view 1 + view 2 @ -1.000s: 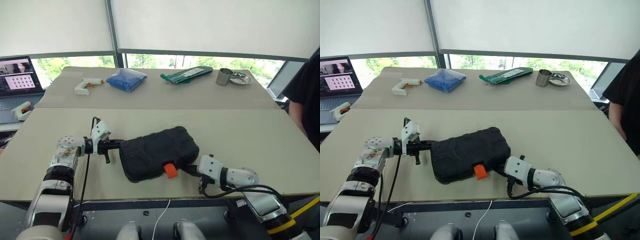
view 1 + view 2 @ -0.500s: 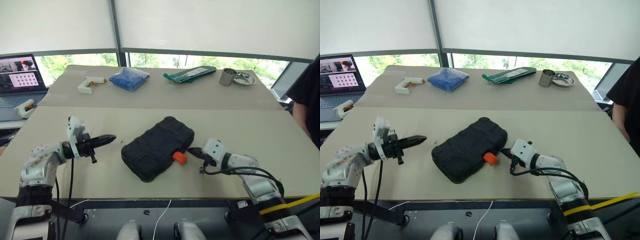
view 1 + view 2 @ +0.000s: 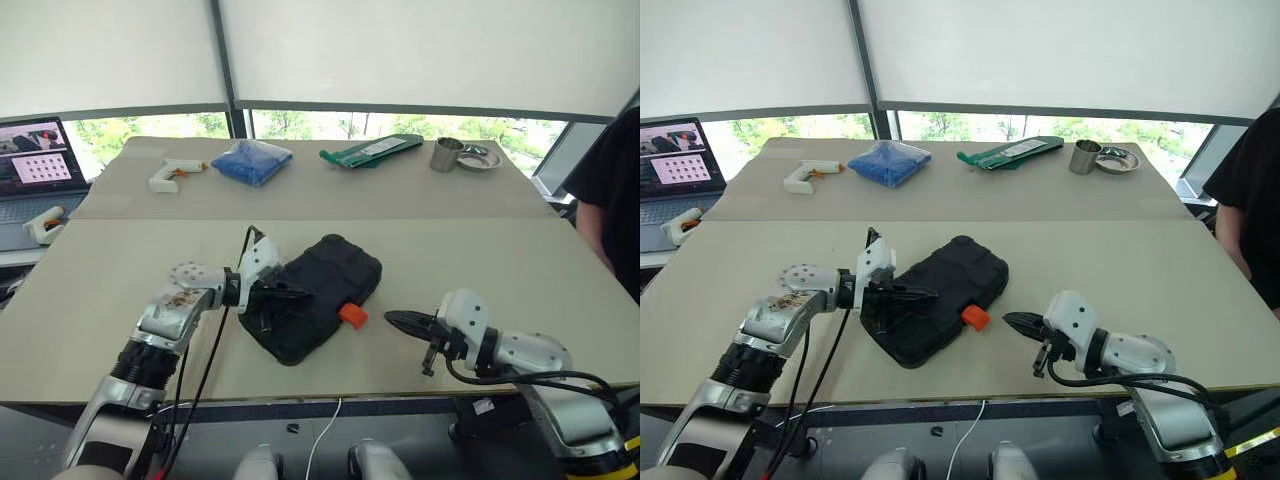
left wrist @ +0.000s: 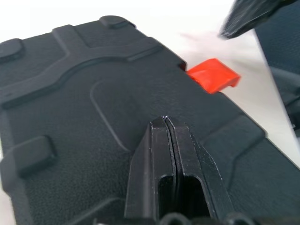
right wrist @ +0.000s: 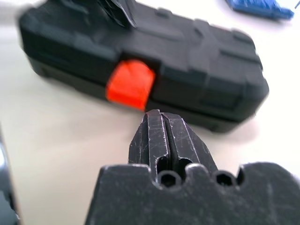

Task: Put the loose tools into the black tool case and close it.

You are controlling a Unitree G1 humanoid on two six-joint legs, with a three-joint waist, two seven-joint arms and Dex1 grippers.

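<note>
The black tool case [image 3: 322, 285] lies shut and slantwise on the near table, its orange latch [image 3: 351, 315] facing the front edge. My left gripper [image 3: 300, 296] is shut, its tips over the case's lid [image 4: 70, 93]. My right gripper [image 3: 390, 320] is shut and empty, pointing at the latch [image 5: 131, 84] from a short gap to the right. The loose tools are out of view.
On the far table lie a white glue gun [image 3: 175, 172], a blue bag [image 3: 252, 160], a green pouch [image 3: 372, 150], a metal cup [image 3: 444, 154] and a dish [image 3: 480, 158]. A laptop [image 3: 35, 170] stands far left. A person [image 3: 610, 190] stands at the right edge.
The left gripper has swung in from left of the case to above its lid. The right gripper has lifted and drawn back from the latch. The case now lies more slantwise than a second ago.
</note>
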